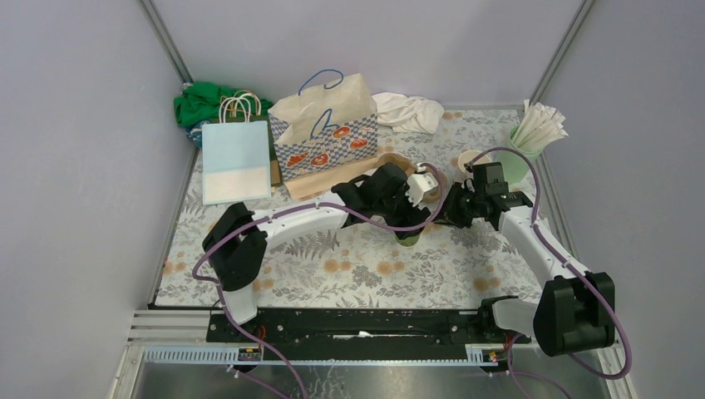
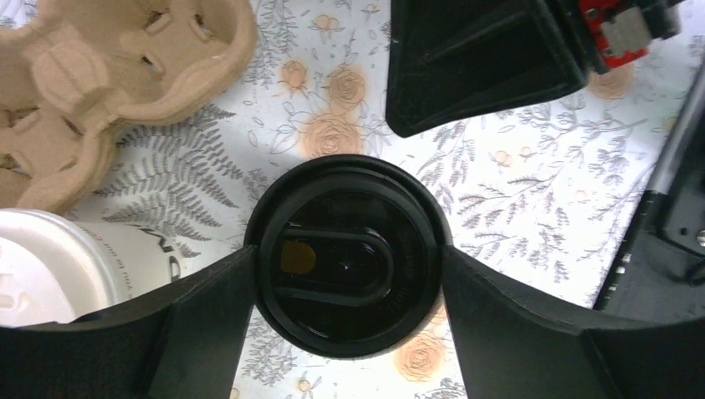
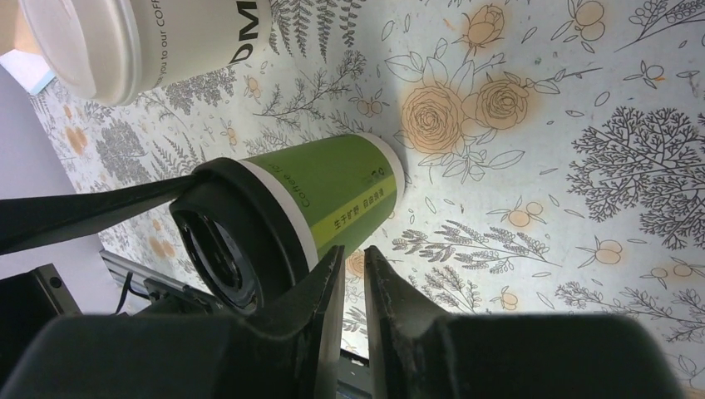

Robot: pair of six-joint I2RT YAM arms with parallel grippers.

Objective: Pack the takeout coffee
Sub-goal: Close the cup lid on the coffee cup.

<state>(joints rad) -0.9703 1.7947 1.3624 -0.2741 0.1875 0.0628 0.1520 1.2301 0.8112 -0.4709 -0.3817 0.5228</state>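
Two lidded cups point(image 3: 332, 199), one carrier point(image 2: 108, 83).

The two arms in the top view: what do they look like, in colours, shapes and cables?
Both arms have white links between bulky black joint housings. A thin purple cable loops along each one. The left tool and the right tool have black fingers, and the bases are bolted on a black rail.

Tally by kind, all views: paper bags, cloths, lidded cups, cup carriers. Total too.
Paper bags: 3, light blue bag, dark green bag, patterned bag
Cloths: 2, green cloth, white cloth
Lidded cups: 2, green cup, white cup
Cup carrier: 1
Total: 8
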